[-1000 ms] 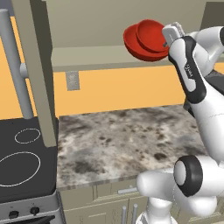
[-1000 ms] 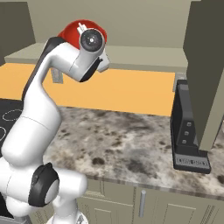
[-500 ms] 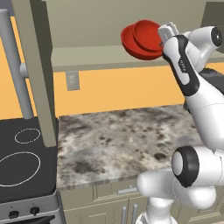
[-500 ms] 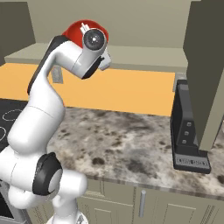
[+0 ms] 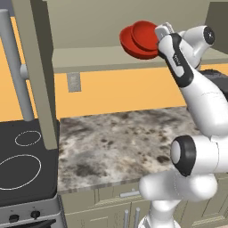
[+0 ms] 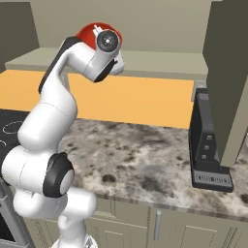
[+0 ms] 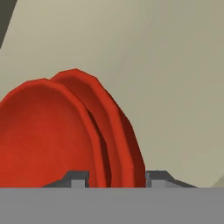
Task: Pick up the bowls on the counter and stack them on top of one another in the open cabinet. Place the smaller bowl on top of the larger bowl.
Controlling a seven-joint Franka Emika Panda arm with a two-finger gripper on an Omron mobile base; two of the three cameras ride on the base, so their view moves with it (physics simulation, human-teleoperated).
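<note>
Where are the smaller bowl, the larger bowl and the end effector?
smaller bowl (image 7: 41,135), hand view, inner face.
larger bowl (image 7: 114,127), hand view, rim.
end effector (image 7: 113,179), hand view, between its tips.

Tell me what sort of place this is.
A kitchen, rendered rather than real: a speckled stone counter beside a black stovetop with white burner rings, an open wall cabinet above, and drawers below. The claw holds two red bowls up at the cabinet shelf.

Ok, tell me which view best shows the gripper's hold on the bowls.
Hand view: the gripper has a finger on each side of both nested bowls' rims. The left base view shows the bowls tilted above the cabinet shelf; the right base view shows just a red edge behind the wrist.
</note>
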